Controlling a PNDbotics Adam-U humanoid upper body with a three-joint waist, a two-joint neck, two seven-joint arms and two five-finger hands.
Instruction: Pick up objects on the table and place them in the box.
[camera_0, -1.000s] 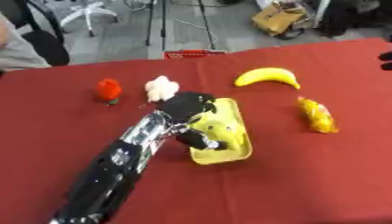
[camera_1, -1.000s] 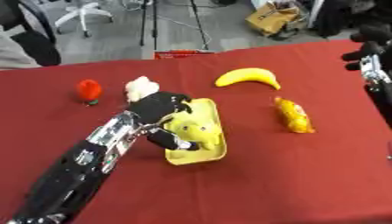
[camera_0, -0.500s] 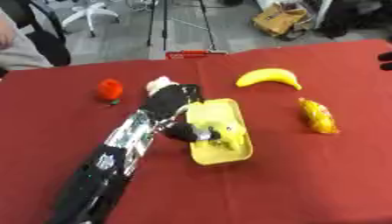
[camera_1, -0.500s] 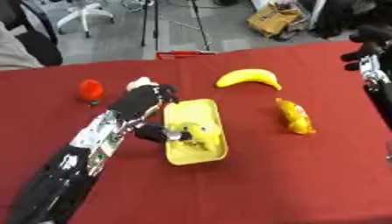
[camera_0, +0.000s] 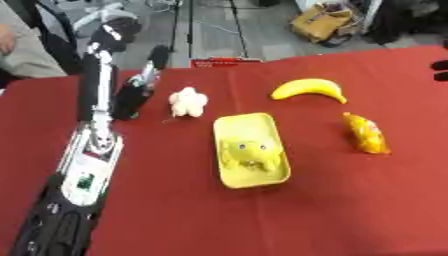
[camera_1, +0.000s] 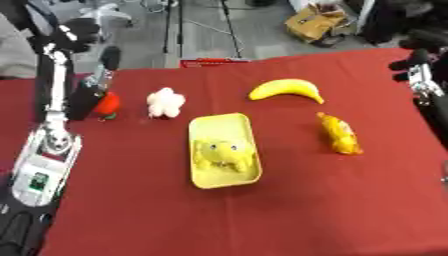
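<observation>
A yellow box (camera_0: 229, 125) lies in the middle of the red table, with a yellow soft toy (camera_0: 251, 153) inside it. My left hand (camera_0: 131, 101) is at the far left of the table, raised over a small red thing (camera_1: 108, 105) that it partly hides. A white lumpy thing (camera_0: 187, 101) sits just right of that hand. A banana (camera_0: 308, 89) lies behind the box, and an orange-yellow thing (camera_0: 366, 132) to the box's right. My right hand (camera_1: 415, 64) shows dark at the right edge, away from all of them.
The red table (camera_0: 262, 220) reaches its far edge just past the banana. A red sign (camera_0: 224, 62) stands at that edge. Chairs, stands and a cardboard box are on the floor beyond. A person stands at the far left.
My left hand has left the yellow box, swung left and away, and risen above the red thing. The yellow toy stays in the box. The right hand has not moved.
</observation>
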